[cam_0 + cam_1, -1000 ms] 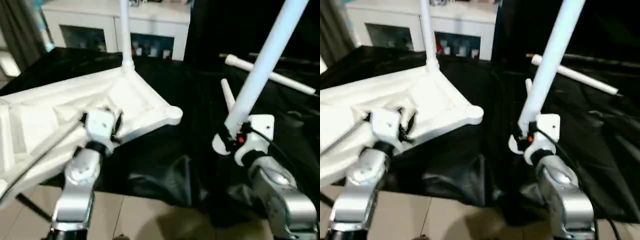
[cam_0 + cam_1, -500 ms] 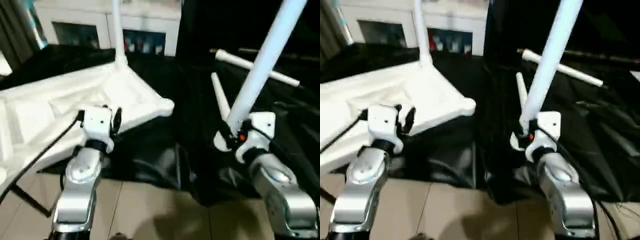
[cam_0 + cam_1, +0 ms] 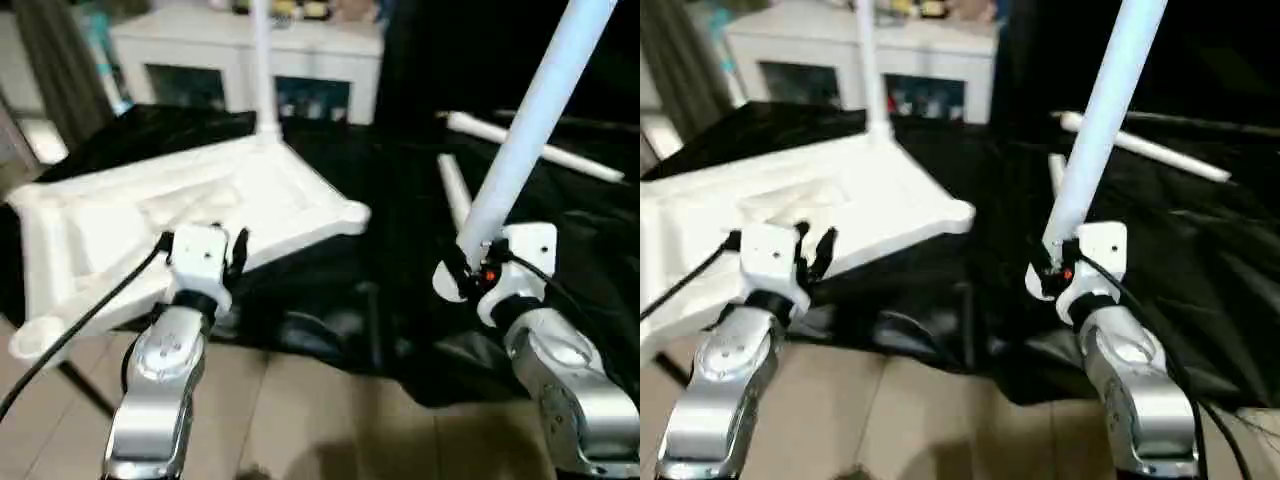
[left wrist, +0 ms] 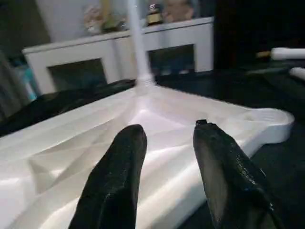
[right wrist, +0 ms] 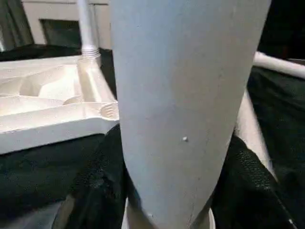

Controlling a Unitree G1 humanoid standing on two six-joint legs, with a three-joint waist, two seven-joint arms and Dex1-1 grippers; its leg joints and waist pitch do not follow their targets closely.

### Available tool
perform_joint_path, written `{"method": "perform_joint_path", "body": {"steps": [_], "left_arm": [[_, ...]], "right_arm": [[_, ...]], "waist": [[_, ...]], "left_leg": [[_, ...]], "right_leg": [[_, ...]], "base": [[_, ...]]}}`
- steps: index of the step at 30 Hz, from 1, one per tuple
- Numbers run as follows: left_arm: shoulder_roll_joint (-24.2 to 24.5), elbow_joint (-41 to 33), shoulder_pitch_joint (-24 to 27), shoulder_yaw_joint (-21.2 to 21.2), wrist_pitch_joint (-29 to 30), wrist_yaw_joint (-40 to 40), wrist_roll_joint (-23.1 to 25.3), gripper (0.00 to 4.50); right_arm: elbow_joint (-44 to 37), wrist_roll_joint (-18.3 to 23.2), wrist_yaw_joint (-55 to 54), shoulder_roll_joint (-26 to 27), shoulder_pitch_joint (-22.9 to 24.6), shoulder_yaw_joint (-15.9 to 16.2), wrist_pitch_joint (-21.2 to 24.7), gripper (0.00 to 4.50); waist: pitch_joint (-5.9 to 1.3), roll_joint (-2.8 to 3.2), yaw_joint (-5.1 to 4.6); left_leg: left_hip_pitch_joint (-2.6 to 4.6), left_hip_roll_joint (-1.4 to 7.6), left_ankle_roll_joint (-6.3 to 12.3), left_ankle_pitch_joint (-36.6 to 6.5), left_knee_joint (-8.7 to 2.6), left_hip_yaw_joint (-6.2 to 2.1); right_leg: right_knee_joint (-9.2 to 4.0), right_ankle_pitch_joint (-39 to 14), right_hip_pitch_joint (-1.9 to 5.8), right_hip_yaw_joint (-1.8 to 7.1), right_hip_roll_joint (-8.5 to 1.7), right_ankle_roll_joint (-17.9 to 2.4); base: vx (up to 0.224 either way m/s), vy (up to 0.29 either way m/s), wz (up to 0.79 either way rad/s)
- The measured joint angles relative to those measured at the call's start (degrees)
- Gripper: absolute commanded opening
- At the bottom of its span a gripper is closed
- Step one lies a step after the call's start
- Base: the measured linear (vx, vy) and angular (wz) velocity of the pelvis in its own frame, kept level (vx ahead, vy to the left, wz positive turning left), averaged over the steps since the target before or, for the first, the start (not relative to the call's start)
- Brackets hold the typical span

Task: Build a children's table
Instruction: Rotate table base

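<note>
The tabletop [image 3: 190, 215] is laid upside down on the black cloth [image 3: 330, 320] at the left, ribbed underside up so that the corner sockets are open for legs. One leg [image 3: 264, 70] is already stood upright in the far corner socket. The near-right corner socket [image 3: 352, 213] is seen empty, and it looks the likely target.

A second leg [image 3: 525, 125] is gripped near its lower flared end by the right gripper [image 3: 470, 275], jaws closed around the tube, and is held steeply tilted above the cloth, probably so it can be swung over to a socket.

The left gripper [image 4: 167, 157] is held partly spread with nothing in it, just over the tabletop's near edge, apparently placed to steady it.

Two spare legs [image 3: 535, 150] are left lying on the cloth at the far right, and a white cabinet [image 3: 250, 60] is seen beyond.
</note>
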Motion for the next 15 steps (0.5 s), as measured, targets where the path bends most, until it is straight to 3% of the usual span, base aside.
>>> {"method": "perform_joint_path", "body": {"steps": [1,2,4,5,6,7,8,9,10,11,12,13,14,15], "left_arm": [[0.18,0.10,0.47,0.65,0.08,0.03,0.01,1.95],[0.86,0.16,0.57,1.32,0.20,0.04,0.01,1.95],[1.02,0.15,0.52,1.69,0.22,0.08,0.00,1.95],[0.79,0.15,0.43,1.49,0.21,0.05,-0.03,1.95],[0.57,0.31,0.34,1.05,0.25,0.04,-0.09,1.95],[-0.39,0.47,0.38,0.10,0.33,0.00,-0.17,1.95],[-0.81,0.47,0.31,-1.27,0.33,-0.11,-0.47,1.95],[-0.93,0.44,0.31,-2.03,0.34,-0.21,-0.60,1.95],[-0.79,0.41,0.30,-1.90,0.33,-0.21,-0.64,1.95],[-0.63,0.31,0.27,-1.70,0.33,-0.21,-0.68,1.95],[-0.47,0.10,0.26,-1.29,0.29,-0.20,-0.85,1.95],[-0.20,0.06,0.47,-0.87,0.31,-0.17,-0.93,1.95],[0.06,0.07,0.67,-0.31,0.35,-0.12,-0.95,1.95],[0.74,0.12,0.65,0.97,0.42,0.02,-0.94,1.95]], "right_arm": [[0.02,0.05,0.17,0.28,-0.87,0.72,0.00,1.89],[-0.10,0.05,0.43,0.44,-1.70,0.98,-0.05,1.89],[-0.40,0.04,0.61,0.38,-1.80,0.97,-0.23,1.89],[-0.41,0.04,0.60,0.26,-1.52,0.91,-0.28,1.89],[-0.34,0.03,0.58,-0.17,-0.89,0.57,-0.32,1.89],[-0.16,-0.06,0.49,-0.76,-0.05,-0.32,-0.32,1.89],[0.30,-0.22,0.39,-1.09,0.22,-1.15,-0.32,1.89],[0.75,-0.45,0.25,-1.22,0.35,-1.99,-0.32,1.89],[0.80,-0.47,0.15,-1.22,0.29,-1.99,-0.33,1.89],[0.74,-0.46,0.14,-1.19,0.20,-1.92,-0.39,1.89],[0.72,-0.46,0.17,-1.04,-0.07,-1.85,-0.51,1.89],[0.82,-0.46,0.17,-0.71,-0.10,-1.70,-0.49,1.89],[0.88,-0.43,0.44,-0.11,-0.20,-0.51,-0.48,1.89],[0.83,-0.37,1.02,0.02,-0.81,1.04,-0.48,1.89]], "waist": [[-0.11,-0.24,-0.46],[-0.21,-0.40,-1.13],[-0.61,-0.99,-2.87],[-0.92,-2.03,-4.10],[-0.80,-3.24,-4.91],[-0.81,-3.27,-4.84],[-0.81,-2.91,-4.74],[-0.91,-2.68,-4.49],[-0.87,-2.53,-4.25],[-0.93,-1.72,-3.96],[-1.00,0.25,-3.61],[-0.93,1.17,-3.35],[-0.86,0.96,-3.75],[-0.87,0.25,-4.45]], "left_leg": [[0.33,-0.22,0.30,-0.01,-0.61,-0.14],[0.38,-0.51,0.74,-0.22,-0.60,-0.51],[0.62,-1.01,1.10,-0.78,-0.60,-0.95],[0.87,-1.75,0.93,-1.19,-0.59,-0.86],[0.92,-2.59,1.01,-1.89,-0.17,-0.40],[1.14,-2.59,2.83,-2.71,0.30,-0.30],[0.42,-2.59,4.86,-3.54,2.50,-0.97],[-1.08,-2.87,4.88,-3.56,5.20,-1.32],[-1.97,-2.99,4.51,-3.34,5.35,-1.40],[-2.68,-2.58,4.16,-3.12,3.72,-1.43],[-2.93,-1.34,2.97,-0.98,0.30,-1.38],[-2.36,-0.52,1.33,1.37,0.27,-1.61],[-1.76,-0.56,1.23,0.74,0.23,-1.76],[-1.66,-1.09,1.25,0.41,-0.07,-1.94]], "right_leg": [[0.07,-0.31,-0.29,0.01,-0.02,-2.22],[1.55,-0.21,-1.49,-0.13,-0.33,-1.95],[4.01,0.75,-4.81,0.15,-0.89,0.54],[2.59,1.84,-6.81,0.69,-1.73,1.75],[1.36,5.01,-6.49,1.76,-2.38,2.29],[0.84,4.74,-5.98,2.14,-1.91,1.95],[0.16,4.75,-5.29,2.21,-1.56,1.75],[-0.78,4.76,-4.22,2.30,-1.26,1.63],[-1.48,4.90,-3.43,2.06,-1.07,1.24],[-2.18,4.80,-2.41,1.34,-0.59,1.13],[-2.76,4.44,-1.20,-0.04,0.53,1.22],[-2.88,4.04,-0.34,-0.66,0.75,1.40],[-3.03,3.53,-0.25,-1.01,0.54,1.14],[-1.70,2.39,-0.83,-0.58,0.44,-0.88]], "base": [[0.074,0.037,0.12],[0.136,0.018,-0.09],[0.122,0.000,-0.10],[0.093,-0.057,-0.07],[0.093,-0.057,-0.07],[0.096,-0.057,0.00],[0.118,-0.049,0.00],[0.118,-0.049,0.00],[0.124,-0.037,-0.03],[0.128,0.012,0.01],[0.128,0.012,0.01],[0.148,0.083,-0.05],[0.182,0.084,-0.01],[0.182,0.084,-0.01]]}}
